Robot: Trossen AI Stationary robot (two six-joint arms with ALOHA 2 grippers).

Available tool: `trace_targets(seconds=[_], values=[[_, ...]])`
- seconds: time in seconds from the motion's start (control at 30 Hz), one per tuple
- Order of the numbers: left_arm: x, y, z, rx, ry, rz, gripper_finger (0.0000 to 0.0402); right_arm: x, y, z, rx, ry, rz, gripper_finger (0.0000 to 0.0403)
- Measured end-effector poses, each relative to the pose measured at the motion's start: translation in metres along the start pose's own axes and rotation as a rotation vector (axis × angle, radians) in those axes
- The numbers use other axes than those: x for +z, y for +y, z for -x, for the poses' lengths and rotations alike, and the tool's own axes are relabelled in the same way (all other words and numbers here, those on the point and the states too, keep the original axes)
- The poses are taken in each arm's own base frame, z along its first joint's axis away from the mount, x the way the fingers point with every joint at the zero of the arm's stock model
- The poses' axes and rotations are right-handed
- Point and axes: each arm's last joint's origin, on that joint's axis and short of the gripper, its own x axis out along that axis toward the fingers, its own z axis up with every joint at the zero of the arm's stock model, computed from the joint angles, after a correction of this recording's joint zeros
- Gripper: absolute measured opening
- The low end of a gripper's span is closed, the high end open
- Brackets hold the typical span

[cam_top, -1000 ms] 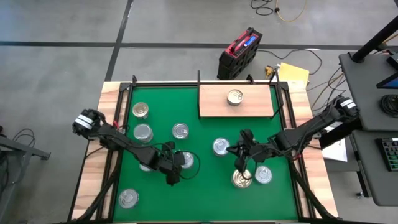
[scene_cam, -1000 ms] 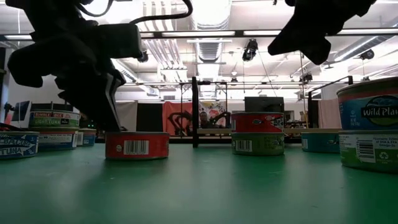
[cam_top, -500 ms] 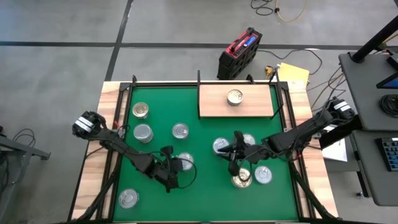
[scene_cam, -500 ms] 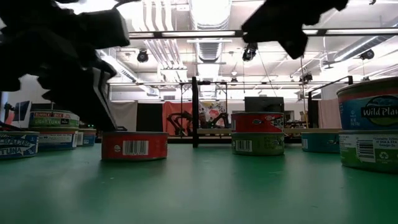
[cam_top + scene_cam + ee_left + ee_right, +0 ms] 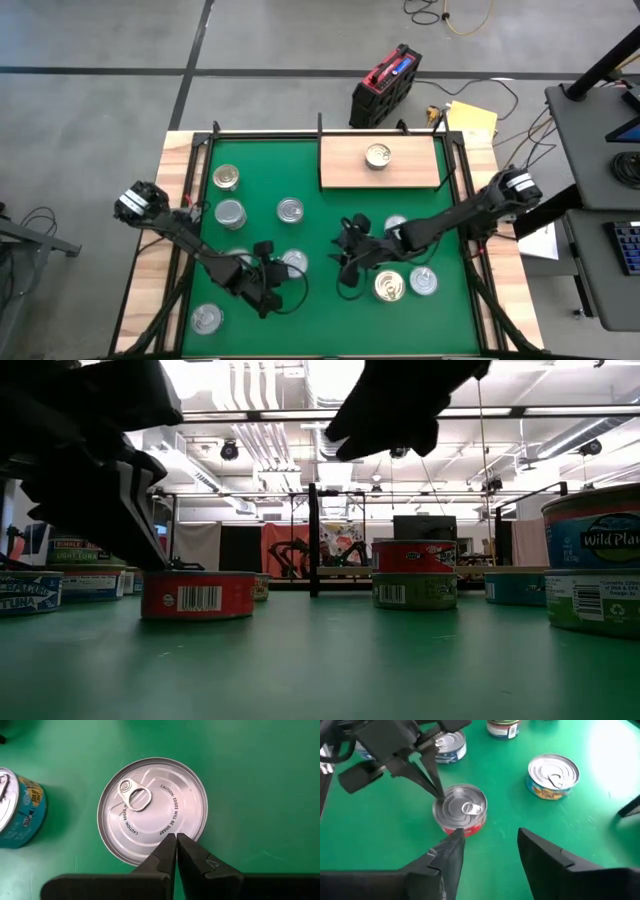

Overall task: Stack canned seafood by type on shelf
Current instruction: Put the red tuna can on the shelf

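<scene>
The left hand [image 5: 176,838] is pinched fully shut, its tips meeting over the near rim of a red-sided tin [image 5: 152,809] that stands upright on the green mat [image 5: 260,780], silvery lid up, pull tab [image 5: 135,796] lying flat on the far part of the lid. Whether the tips actually touch the lid is hard to tell — they may only hover. The right hand [image 5: 487,842] hangs above the mat with its fingers parted partway and nothing between them, facing that same tin [image 5: 460,810] from the other side. On the table's far edge the shelf [image 5: 345,165] lies flat, long axis across the table, carrying one gold-lidded tin [image 5: 377,154] near its middle. The other tins stand upright, scattered on the mat — a gold-lidded one [image 5: 389,286] with a silvery one [image 5: 423,281] beside it, near the right arm.
</scene>
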Motion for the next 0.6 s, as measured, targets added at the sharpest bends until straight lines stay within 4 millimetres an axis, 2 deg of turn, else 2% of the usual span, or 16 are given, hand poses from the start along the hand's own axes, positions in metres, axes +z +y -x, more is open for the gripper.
trace_targets(seconds=[0.2,0.6], values=[[-0.011,-0.003,0.000,0.023,-0.023,0.038,0.0000,0.006,0.003,-0.016,-0.024,0.028,0.013,0.0192],[-0.023,-0.013,0.006,0.013,-0.075,0.062,0.0000,0.009,-0.008,-0.036,0.017,0.031,-0.041,0.0199]])
